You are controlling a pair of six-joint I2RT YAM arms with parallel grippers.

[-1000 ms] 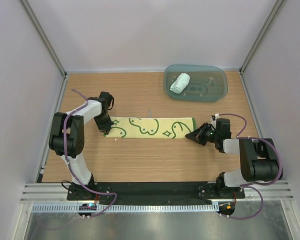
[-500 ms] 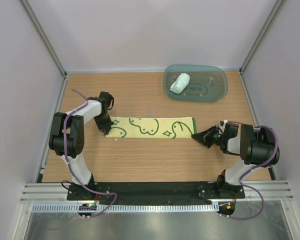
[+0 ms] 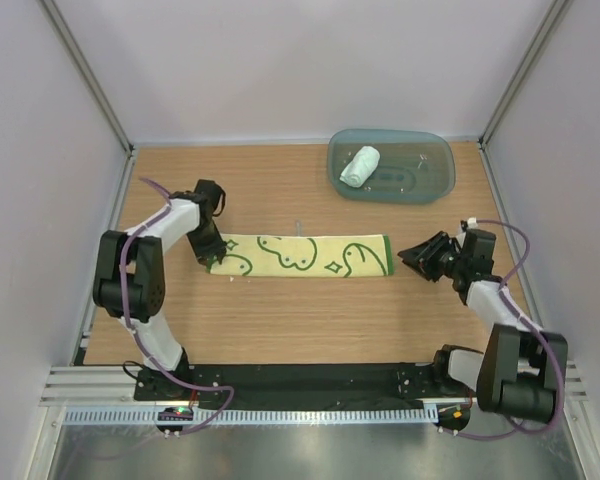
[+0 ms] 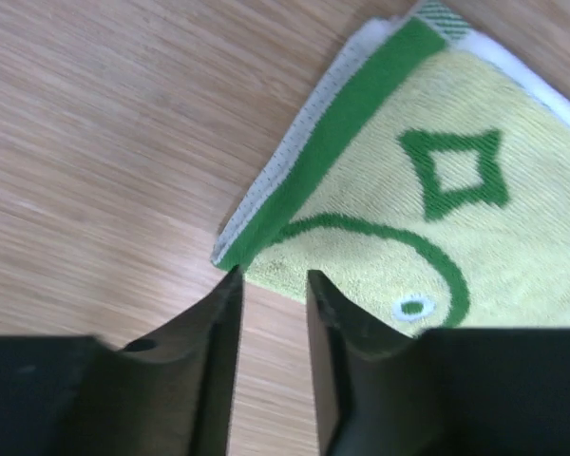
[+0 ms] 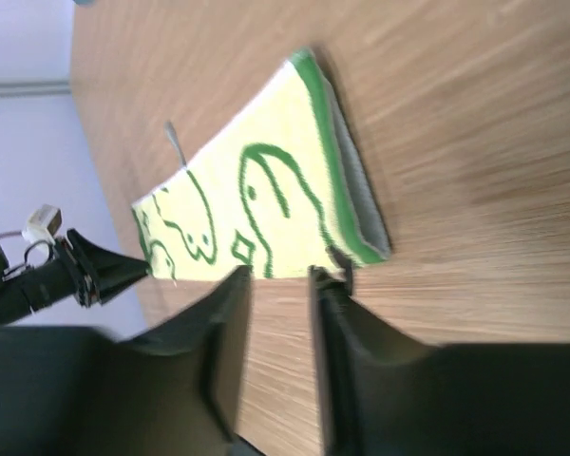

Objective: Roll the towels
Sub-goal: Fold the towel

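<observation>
Green-patterned yellow towel [image 3: 302, 255] flat and unrolled mid-surface [image 3: 280, 320], left end effector [image 4: 273, 275] narrowly parted, empty, at its left corner, right end effector [image 5: 277, 274] narrowly parted, empty, just off its right end, mint-white towel [image 3: 360, 165] rolled inside teal tray [image 3: 435, 180]

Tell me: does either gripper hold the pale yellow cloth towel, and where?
Nothing is held. The left gripper is open beside the yellow towel; the right gripper open, apart.
</observation>
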